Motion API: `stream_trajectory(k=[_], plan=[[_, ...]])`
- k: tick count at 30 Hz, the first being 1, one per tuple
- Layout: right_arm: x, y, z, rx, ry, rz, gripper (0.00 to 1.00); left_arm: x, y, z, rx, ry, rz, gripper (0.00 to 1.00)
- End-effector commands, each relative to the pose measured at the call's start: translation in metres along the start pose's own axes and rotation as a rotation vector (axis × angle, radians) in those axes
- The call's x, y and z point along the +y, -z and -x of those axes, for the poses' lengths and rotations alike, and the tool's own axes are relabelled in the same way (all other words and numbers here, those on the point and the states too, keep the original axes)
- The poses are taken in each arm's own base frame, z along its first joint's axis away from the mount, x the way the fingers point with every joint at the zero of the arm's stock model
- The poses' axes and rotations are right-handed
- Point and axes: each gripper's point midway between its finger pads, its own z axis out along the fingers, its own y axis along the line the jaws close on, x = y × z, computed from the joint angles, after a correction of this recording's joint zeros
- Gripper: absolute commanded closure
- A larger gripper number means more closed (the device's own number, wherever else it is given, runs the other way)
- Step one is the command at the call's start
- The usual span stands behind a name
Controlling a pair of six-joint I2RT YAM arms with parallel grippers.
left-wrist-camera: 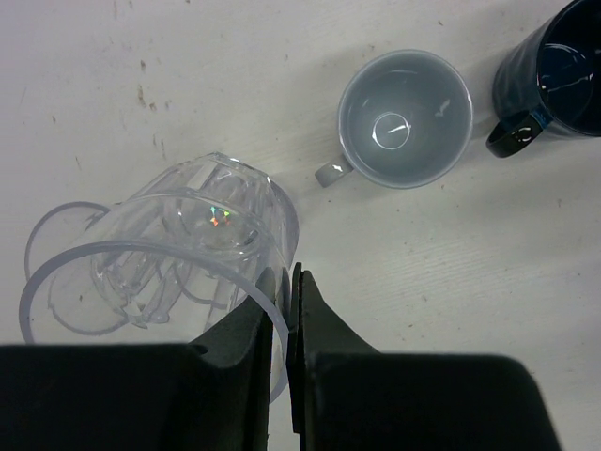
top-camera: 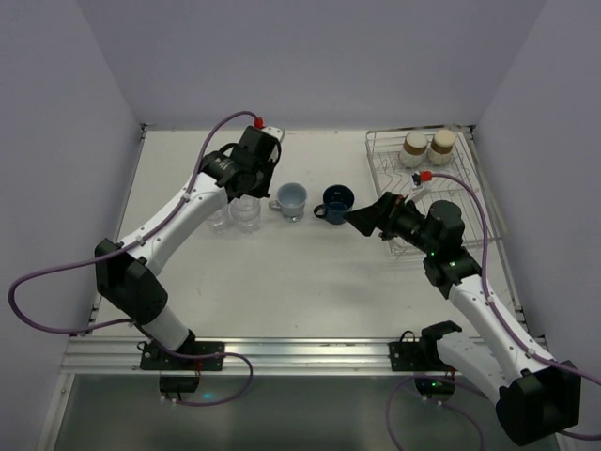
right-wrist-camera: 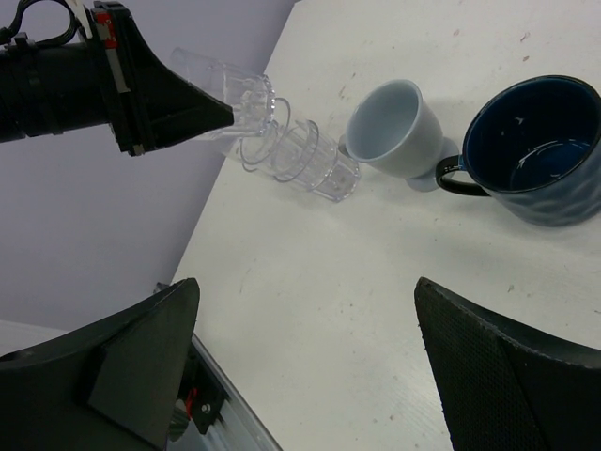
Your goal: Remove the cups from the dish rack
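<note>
The near half of the dish rack (top-camera: 380, 160) is covered by the right arm in the overhead view, so what lies in that part cannot be seen. Two cream cups (top-camera: 414, 148) sit side by side at the rack's far end; whether their mouths face up or down is too small to tell. In the left wrist view the dark blue mug (left-wrist-camera: 554, 70) is cut off by the top right corner of the frame, and the left gripper (left-wrist-camera: 288, 282) hides the near side of the glass tumbler (left-wrist-camera: 188, 254) it holds. That tumbler's base does not touch the table (top-camera: 282, 291).

The tumbler is held in the air, mouth up, over the left part of the table, well apart from the rack. A second tumbler (left-wrist-camera: 66, 272) is just beside it on its left, also mouth up. To the right, a pale cup (left-wrist-camera: 404, 117) stands mouth up with its handle pointing toward the tumblers. Next to it is the mug, mouth up, handle toward the pale cup.

The left gripper is closed tight on the tumbler's rim, with one finger inside the glass and one outside. The right gripper (right-wrist-camera: 306, 301) is spread wide and holds nothing. It hangs over the table near the mug, between the mug and the rack.
</note>
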Motion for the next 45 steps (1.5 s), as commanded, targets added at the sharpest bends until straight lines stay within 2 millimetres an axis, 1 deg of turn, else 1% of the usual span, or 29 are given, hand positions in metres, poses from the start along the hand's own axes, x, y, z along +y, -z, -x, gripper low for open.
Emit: stream_trajectory(k=[1,5,8,14,17,18,21,25,27,28,29,31,32,33,34,35,36,37,38,39,40,41,42,43,44,45], plan=[[0.005,-0.001,0.013,-0.029,0.038,-0.003,0.01,0.009,0.010,0.006,0.005,-0.055,0.025,1.00],[0.005,-0.001,0.012,-0.027,0.042,0.000,0.01,0.007,0.000,-0.004,0.056,-0.081,0.022,1.00],[0.002,0.000,0.014,-0.033,0.052,-0.023,0.01,0.003,-0.006,-0.010,0.084,-0.092,0.008,0.99],[0.001,-0.001,0.016,-0.040,0.061,-0.027,0.01,0.002,-0.014,-0.019,0.114,-0.098,0.007,0.93],[-0.001,-0.002,0.014,-0.033,0.055,-0.031,0.01,0.002,-0.020,-0.025,0.135,-0.103,0.017,0.86],[-0.001,-0.002,0.014,-0.033,0.056,-0.029,0.01,0.004,-0.021,-0.025,0.136,-0.102,0.030,0.81],[-0.003,-0.002,0.014,-0.039,0.056,-0.041,0.01,0.007,-0.027,-0.026,0.145,-0.107,0.055,0.75],[-0.004,-0.002,0.016,-0.045,0.058,-0.050,0.01,0.009,-0.028,-0.024,0.142,-0.104,0.073,0.67],[-0.006,-0.002,0.017,-0.051,0.059,-0.060,0.01,0.011,-0.025,-0.020,0.127,-0.094,0.087,0.61],[-0.007,-0.002,0.017,-0.055,0.061,-0.065,0.01,0.012,-0.022,-0.013,0.100,-0.083,0.087,0.59],[-0.008,-0.002,0.019,-0.059,0.062,-0.072,0.01,0.012,-0.020,-0.008,0.083,-0.079,0.088,0.53],[-0.012,-0.003,0.023,-0.074,0.069,-0.097,0.01,0.014,-0.014,0.004,0.040,-0.058,0.095,0.45],[-0.013,-0.003,0.024,-0.075,0.071,-0.108,0.01,0.014,-0.006,0.015,-0.001,-0.045,0.089,0.36],[-0.016,-0.003,0.025,-0.081,0.078,-0.123,0.01,0.013,-0.002,0.022,-0.028,-0.036,0.083,0.29],[-0.021,-0.004,0.032,-0.102,0.082,-0.155,0.01,0.013,0.006,0.037,-0.087,-0.017,0.074,0.23],[-0.026,-0.004,0.032,-0.096,0.081,-0.184,0.01,0.014,0.013,0.049,-0.128,-0.005,0.072,0.14],[-0.028,-0.004,0.035,-0.102,0.096,-0.202,0.01,0.017,0.019,0.059,-0.162,0.006,0.084,0.11],[-0.032,-0.006,0.043,-0.123,0.103,-0.236,0.01,0.017,0.030,0.074,-0.221,0.027,0.076,0.09],[-0.036,-0.006,0.047,-0.131,0.107,-0.260,0.01,0.017,0.037,0.082,-0.256,0.036,0.068,0.05],[-0.037,-0.006,0.053,-0.136,0.126,-0.287,0.02,0.014,0.045,0.096,-0.316,0.056,0.044,0.04],[-0.047,-0.004,0.060,-0.157,0.135,-0.348,0.02,0.015,0.059,0.102,-0.365,0.071,0.026,0.00],[-0.056,-0.006,0.063,-0.150,0.156,-0.392,0.03,0.011,0.068,0.108,-0.404,0.079,-0.012,0.00],[-0.055,-0.006,0.075,-0.173,0.173,-0.412,0.04,0.008,0.079,0.121,-0.476,0.096,-0.045,0.00],[-0.060,-0.006,0.082,-0.186,0.194,-0.442,0.06,0.007,0.094,0.121,-0.519,0.102,-0.078,0.00],[-0.066,-0.006,0.084,-0.175,0.202,-0.476,0.08,0.004,0.104,0.123,-0.556,0.110,-0.113,0.00],[-0.084,-0.007,0.091,-0.176,0.227,-0.558,0.09,-0.007,0.114,0.124,-0.584,0.111,-0.186,0.00]])
